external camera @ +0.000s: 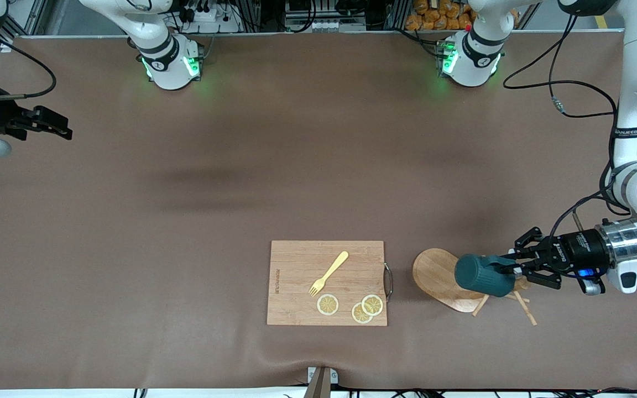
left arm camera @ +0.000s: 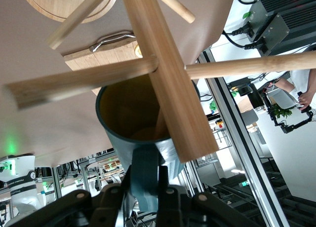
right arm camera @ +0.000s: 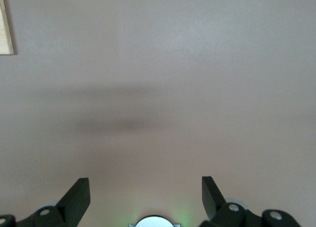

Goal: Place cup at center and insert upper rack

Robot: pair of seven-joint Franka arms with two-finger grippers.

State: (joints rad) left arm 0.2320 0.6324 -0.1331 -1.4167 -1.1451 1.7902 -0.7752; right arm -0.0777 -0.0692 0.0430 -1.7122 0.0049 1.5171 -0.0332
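The dark teal ribbed cup (external camera: 481, 275) hangs on its side in the air, and my left gripper (external camera: 516, 268) is shut on its handle. In the left wrist view the fingers (left arm camera: 164, 180) pinch the handle, and the cup (left arm camera: 118, 138) shows its yellowish inside. The cup is over the upper rack (external camera: 439, 277), a light wooden mug tree standing upright toward the left arm's end of the table. Its post (left arm camera: 165, 74) and pegs (left arm camera: 79, 81) cross in front of the cup's mouth. My right gripper (external camera: 47, 124) waits open at the right arm's end, its jaws (right arm camera: 145, 195) holding nothing.
A rectangular wooden cutting board (external camera: 296, 287) lies beside the rack's oval base, toward the table's middle. On it are a yellow fork (external camera: 329, 272) and three lemon slices (external camera: 328, 304). The board's metal handle (external camera: 389, 282) faces the rack.
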